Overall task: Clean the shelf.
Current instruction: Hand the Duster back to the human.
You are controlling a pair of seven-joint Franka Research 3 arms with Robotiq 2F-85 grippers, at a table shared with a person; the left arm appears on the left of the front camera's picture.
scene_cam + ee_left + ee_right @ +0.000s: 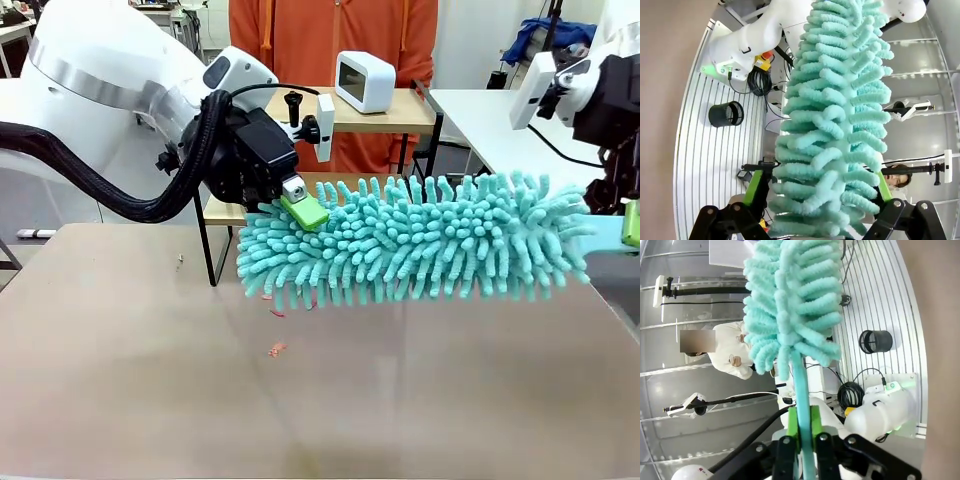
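Left tool (303, 205), pads spread wide, is straddling the tip of the fluffy turquoise chenille duster (420, 240); its long axis is lying crosswise before the two-tier wooden shelf (390, 110), just behind; right tool (802, 450) is clamping its handle.

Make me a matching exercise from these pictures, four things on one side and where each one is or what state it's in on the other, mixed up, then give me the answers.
Things:
1. left claw
2. right claw
3. duster
4. white box-shaped device

Places or states:
A. shut on a turquoise handle
B. on the top board of the shelf
C. open around the fluffy tip
D. held level above the table

Pairs: 1-C, 2-A, 3-D, 4-B
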